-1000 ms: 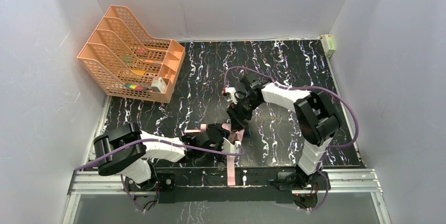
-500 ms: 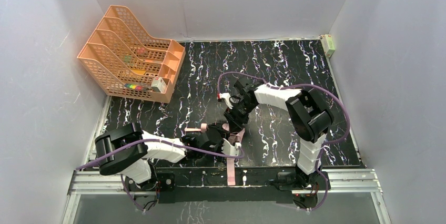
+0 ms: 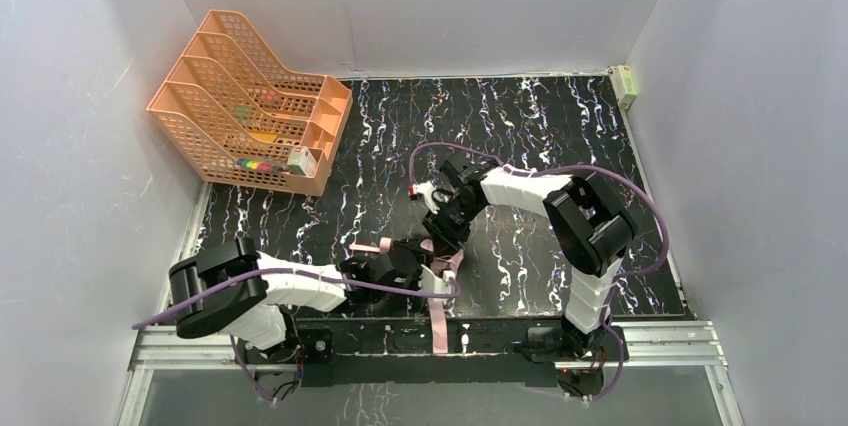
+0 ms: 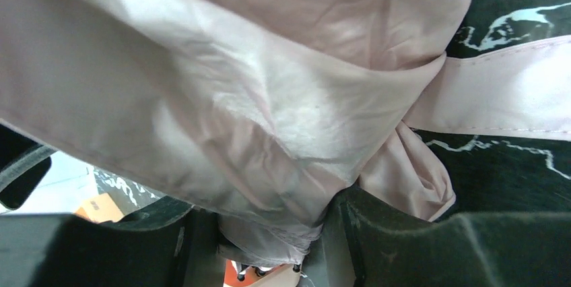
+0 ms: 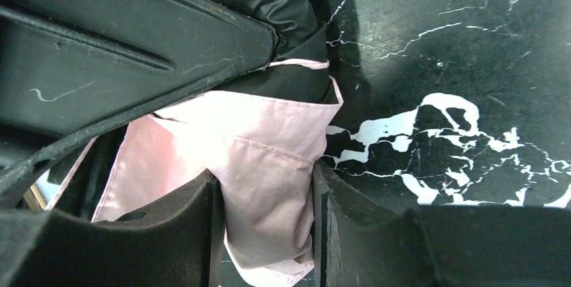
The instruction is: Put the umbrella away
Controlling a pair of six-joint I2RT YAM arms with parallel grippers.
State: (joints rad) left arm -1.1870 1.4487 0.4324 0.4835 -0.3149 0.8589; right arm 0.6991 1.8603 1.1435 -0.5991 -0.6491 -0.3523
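Nearest me, the left tool is clamped on a bunched wad of the umbrella, which lies collapsed at the near edge of the surface, mostly pink showing. Just beyond, the right tool pinches a pink fold, and fabric fills its gap. I judge I'm partway through gathering the canopy. Next I'd draw that fold snug round the shaft without tearing it. Far left stands the orange rack.

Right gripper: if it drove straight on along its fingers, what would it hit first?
The pale pink and black folding umbrella: its pink fabric sits between the right gripper fingers. Behind it lies the black marbled tabletop, depth unclear.
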